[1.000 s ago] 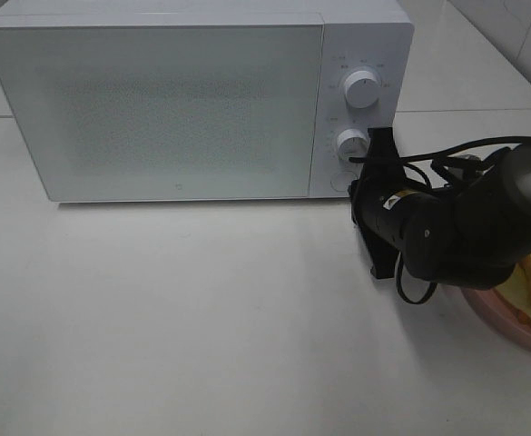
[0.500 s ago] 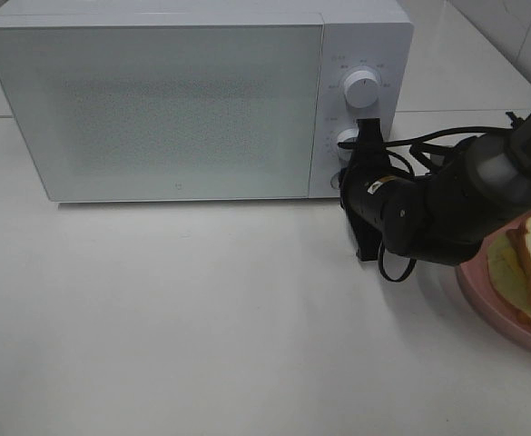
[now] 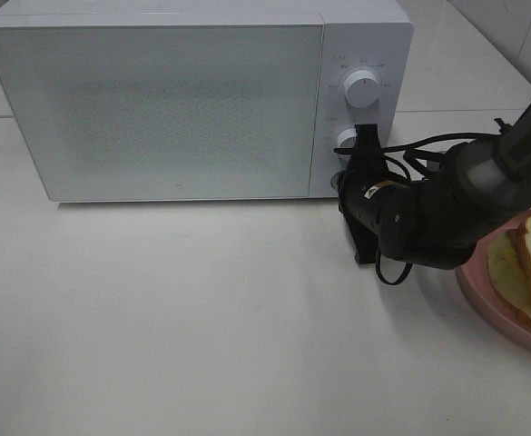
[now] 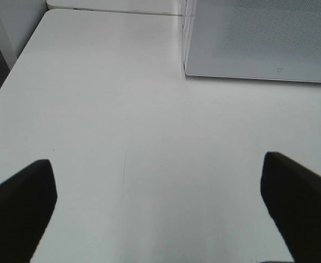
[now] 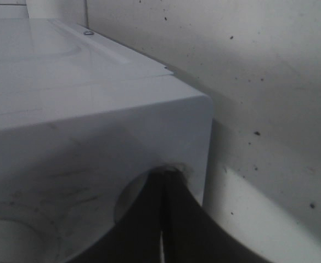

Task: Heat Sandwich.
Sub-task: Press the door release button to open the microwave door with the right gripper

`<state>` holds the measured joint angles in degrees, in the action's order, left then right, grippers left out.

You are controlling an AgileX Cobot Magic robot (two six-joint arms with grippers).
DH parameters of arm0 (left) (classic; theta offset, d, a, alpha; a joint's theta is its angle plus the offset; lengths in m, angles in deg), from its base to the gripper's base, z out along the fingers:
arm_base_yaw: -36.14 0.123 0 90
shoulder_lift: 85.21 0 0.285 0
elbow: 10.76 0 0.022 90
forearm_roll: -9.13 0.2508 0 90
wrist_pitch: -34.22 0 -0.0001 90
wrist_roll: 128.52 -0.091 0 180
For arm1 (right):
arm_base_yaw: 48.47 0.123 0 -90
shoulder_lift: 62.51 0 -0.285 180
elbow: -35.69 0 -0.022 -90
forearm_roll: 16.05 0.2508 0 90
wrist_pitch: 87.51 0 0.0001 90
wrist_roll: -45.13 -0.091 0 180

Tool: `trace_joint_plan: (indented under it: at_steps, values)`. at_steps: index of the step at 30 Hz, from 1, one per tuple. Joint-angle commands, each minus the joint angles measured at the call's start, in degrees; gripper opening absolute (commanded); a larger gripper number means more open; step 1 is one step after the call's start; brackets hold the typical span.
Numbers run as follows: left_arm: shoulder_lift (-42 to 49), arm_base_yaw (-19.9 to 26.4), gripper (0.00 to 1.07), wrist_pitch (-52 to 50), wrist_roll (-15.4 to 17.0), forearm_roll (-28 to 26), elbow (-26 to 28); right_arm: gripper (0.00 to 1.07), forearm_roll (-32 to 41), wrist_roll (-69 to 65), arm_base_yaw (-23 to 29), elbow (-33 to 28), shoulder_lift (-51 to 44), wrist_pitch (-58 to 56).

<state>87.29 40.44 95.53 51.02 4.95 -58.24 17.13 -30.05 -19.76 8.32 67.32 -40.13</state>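
Currently, right claw (image 5: 167,174), shut, at microwave (image 3: 156,100) door button (image 5: 128,201): push squarely, straight in, without skidding; left claw (image 4: 158,204) open over desk (image 4: 122,109).

Soft, even light is coming from above and is making the white table (image 3: 156,318) look pale and a little washed out. The right arm (image 3: 447,213) is throwing only a faint shadow beside it. The microwave (image 3: 156,109) door is showing a grainy shimmer. The left gripper's fingers (image 4: 17,211) are appearing blurred. The right wrist view is looking dimmer and greyer, and the right gripper's fingers (image 5: 144,233) are lying out of focus.
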Motion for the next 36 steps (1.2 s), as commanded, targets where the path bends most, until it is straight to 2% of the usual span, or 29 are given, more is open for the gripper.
trace_joint_plan:
  at_steps: [1,13,22,36]
  values:
    - [0.92,-0.29,0.96,0.06,-0.11,-0.06,-0.11,0.0,-0.46,-0.11,-0.69,1.49,-0.74,11.4]
    - [0.92,-0.29,0.96,0.06,-0.11,-0.06,-0.11,0.0,-0.29,-1.83,-0.74,1.78,-0.74,18.11]
    - [0.92,-0.29,0.96,0.06,-0.11,-0.06,-0.11,0.0,-0.23,-2.06,-1.43,9.22,4.24,18.56]
    - [0.92,-0.29,0.96,0.06,-0.11,-0.06,-0.11,0.0,0.8,-1.32,-1.43,9.28,4.13,16.44]
